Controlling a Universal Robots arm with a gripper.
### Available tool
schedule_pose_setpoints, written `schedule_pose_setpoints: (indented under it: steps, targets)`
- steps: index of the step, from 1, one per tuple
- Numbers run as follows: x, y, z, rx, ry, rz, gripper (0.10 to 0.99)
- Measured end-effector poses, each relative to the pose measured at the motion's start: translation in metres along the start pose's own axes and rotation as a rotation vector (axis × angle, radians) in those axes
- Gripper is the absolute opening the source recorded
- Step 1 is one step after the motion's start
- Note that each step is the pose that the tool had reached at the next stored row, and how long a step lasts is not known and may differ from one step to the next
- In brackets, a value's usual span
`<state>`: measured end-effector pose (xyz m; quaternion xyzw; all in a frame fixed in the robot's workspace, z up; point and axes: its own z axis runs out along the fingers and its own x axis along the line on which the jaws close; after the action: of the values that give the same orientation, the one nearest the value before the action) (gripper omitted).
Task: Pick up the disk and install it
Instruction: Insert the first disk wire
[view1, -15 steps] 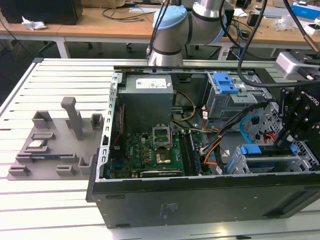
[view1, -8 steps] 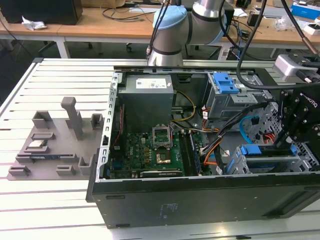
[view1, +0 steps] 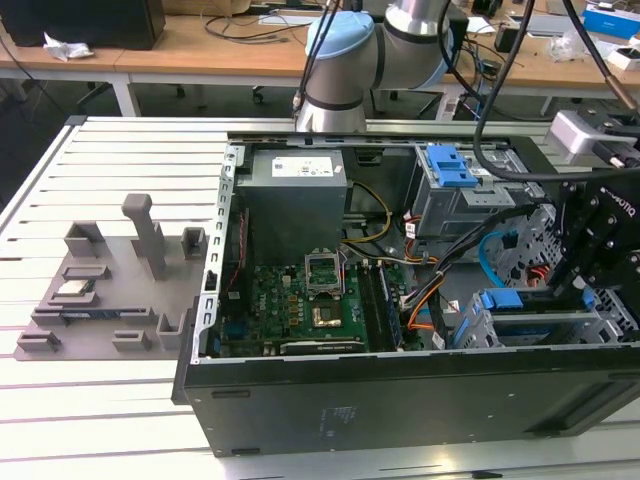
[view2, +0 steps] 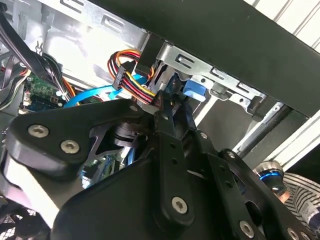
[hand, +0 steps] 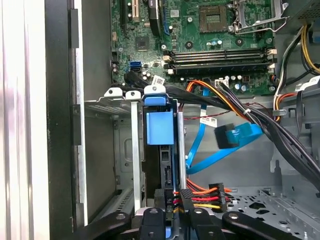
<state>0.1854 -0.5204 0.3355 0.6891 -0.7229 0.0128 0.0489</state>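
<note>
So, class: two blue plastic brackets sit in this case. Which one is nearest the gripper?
The lower blue bracket, in the cage beside the gripper; the other bracket sits near the power supply.

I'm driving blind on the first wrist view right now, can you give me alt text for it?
The gripper sits at the end of a drive bay in an open computer case, part open by the disk standing on edge in its blue bracket inside the bay. Beyond lie the green motherboard, a loose blue data cable and bundled power wires.
</note>
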Motion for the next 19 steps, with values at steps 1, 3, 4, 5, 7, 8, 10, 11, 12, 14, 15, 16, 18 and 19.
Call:
schedule_pose_setpoints:
  steps: [1,3,4,5,7,8,10,11,12,14,15,16,18,19]
  targets:
    - [0.0003,0.0002,-0.0036,0.0,-0.0001,0.0,0.243]
    - [0.001,0.0007,-0.0133,0.0,0.0,0.0,0.243]
    - [0.0012,0.0008,-0.0156,0.0,-0.0001,0.0,0.243]
    - [0.0014,0.0009,-0.0182,0.0,0.0,0.0,0.243]
    - [0.0014,0.0012,-0.024,0.0,-0.0001,0.0,0.243]
    - [0.0013,0.0013,-0.026,0.0,0.0,0.0,0.243]
    - [0.001,0.0016,-0.0309,0.0,0.0,0.0,0.161]
    - [0.0007,0.0017,-0.032,0.0,0.0001,0.0,0.106]
    - [0.0005,0.0017,-0.0327,0.0,-0.0001,0.0,0.106]
    - [0.0001,0.0018,-0.034,0.0,-0.0001,0.0,0.106]
    - [0.0001,0.0018,-0.034,0.0,-0.0002,0.0,0.106]
    - [0.0,0.0018,-0.0341,0.0,-0.0003,0.0,0.106]
    - [0.0001,0.0018,-0.0343,0.0,-0.0001,0.0,0.106]
    - [0.0001,0.0018,-0.0345,0.0,0.0,0.0,0.106]
